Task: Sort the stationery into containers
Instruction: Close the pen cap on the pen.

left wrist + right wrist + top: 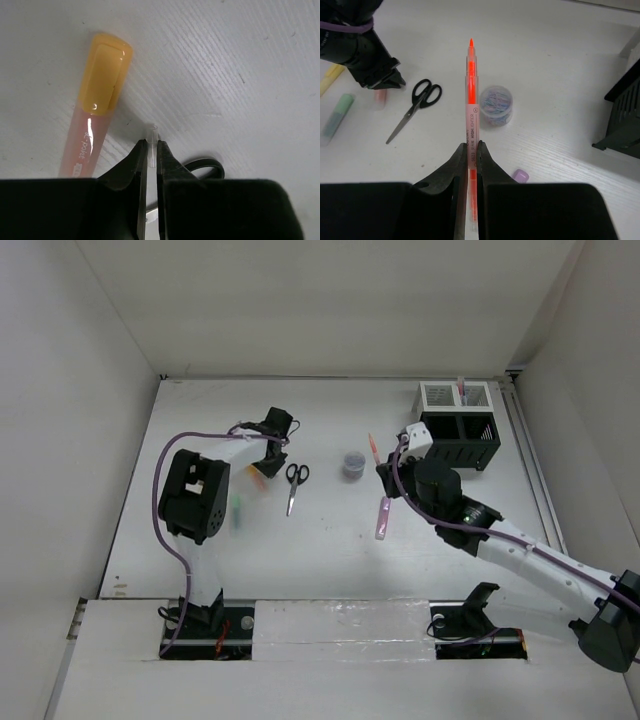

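1. White table (330, 570) inside plain white walls, with both arms reached out over it.
2. Right gripper (471, 148) was clamped on an orange-red highlighter pen (471, 95), tip pointing away from the wrist. The pen seemed raised off the surface. Step in hand, as I judged it: carrying this pen to the containers.
3. Black mesh organiser (460, 443), with the white mesh box (455, 396) joined behind it, stood at far right, near that gripper. The next move would call for swinging right, standing the pen upright over a compartment, then letting go.
4. Left gripper (152, 150) was pinched shut on a small clear piece (153, 133) at table level, just beside the orange-capped highlighter (97, 110). A lift looked due, but the hold was thin and a slip seemed likely.
5. Unsorted on the table: scissors (294, 480), green highlighter (238, 508), purple highlighter (383, 517), loose purple cap (520, 175).
6. Round tub of clips (352, 465) sat near the right gripper, on its left, away from the organiser. The organiser's near wall was the thing to clear.
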### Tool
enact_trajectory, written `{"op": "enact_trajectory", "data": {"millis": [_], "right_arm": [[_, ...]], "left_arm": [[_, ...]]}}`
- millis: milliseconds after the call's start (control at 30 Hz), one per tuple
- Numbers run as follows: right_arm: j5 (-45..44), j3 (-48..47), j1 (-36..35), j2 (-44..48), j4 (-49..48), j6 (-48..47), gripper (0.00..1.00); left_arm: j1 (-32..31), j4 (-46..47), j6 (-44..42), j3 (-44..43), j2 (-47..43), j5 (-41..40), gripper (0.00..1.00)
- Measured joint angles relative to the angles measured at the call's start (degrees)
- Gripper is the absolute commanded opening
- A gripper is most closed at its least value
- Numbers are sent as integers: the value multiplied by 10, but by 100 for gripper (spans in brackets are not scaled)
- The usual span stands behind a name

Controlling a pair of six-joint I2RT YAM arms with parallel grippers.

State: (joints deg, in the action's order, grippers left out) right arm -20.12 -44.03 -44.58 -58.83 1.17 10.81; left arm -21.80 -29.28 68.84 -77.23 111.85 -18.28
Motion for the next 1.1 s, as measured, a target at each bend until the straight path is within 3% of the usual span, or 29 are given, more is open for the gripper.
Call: {"op": "enact_trajectory", "data": {"millis": [167,333,733,900,1100], "right_arm": [[47,0,1,-10,-29,-5,0],[108,0,6,-55,-66,20,0],[282,84,-73,-120,-413,162,0],[302,82,-113,-168,-543,199,0],[305,62,-132,-224,-613,231,0]], "left_arm": [[-13,2,-82,16,-59,-5,0],[-5,57,-202,11,-195,47,0],[8,223,-335,112,-520,265,0],[8,266,-363,168,-633,311,0],[8,314,-375,213,-697,355,0]]}}
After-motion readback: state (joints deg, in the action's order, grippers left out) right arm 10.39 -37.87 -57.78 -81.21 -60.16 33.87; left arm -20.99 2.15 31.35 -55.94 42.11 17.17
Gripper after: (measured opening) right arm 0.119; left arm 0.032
